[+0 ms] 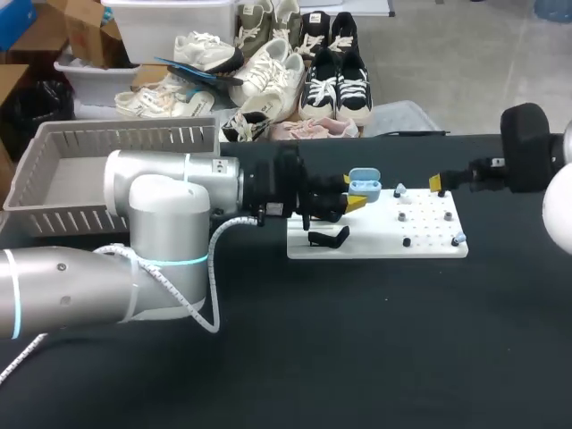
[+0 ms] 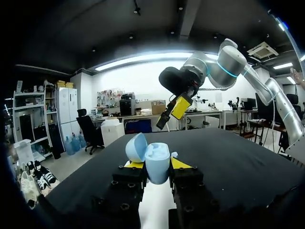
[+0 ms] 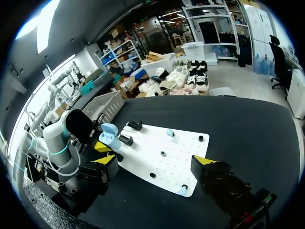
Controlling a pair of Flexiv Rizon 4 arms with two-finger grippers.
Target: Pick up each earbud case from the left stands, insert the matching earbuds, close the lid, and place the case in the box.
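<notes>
Two yellow-tipped fingers of my left gripper (image 2: pixel 157 164) are pressed against the pale blue earbud case (image 2: pixel 157 160), one on each side. They hold it in the air over the left end of the white peg board (image 1: pixel 375 243) with its lid (image 1: pixel 365 176) hinged open. I cannot tell whether anything sits inside the case.

My right gripper (image 3: pixel 153 160) is spread wide with nothing in it, hanging by the board's right end.

Small pale earbuds (image 1: pixel 399 189) rest on the board, well apart, and a black stand (image 1: pixel 329 238) lies on its left part.

From the head view, my left arm (image 1: pixel 161 192) covers the board's left edge and part of the grey slatted box (image 1: pixel 63 170). A small marking (image 1: pixel 217 165) on that arm is too tiny to read.
</notes>
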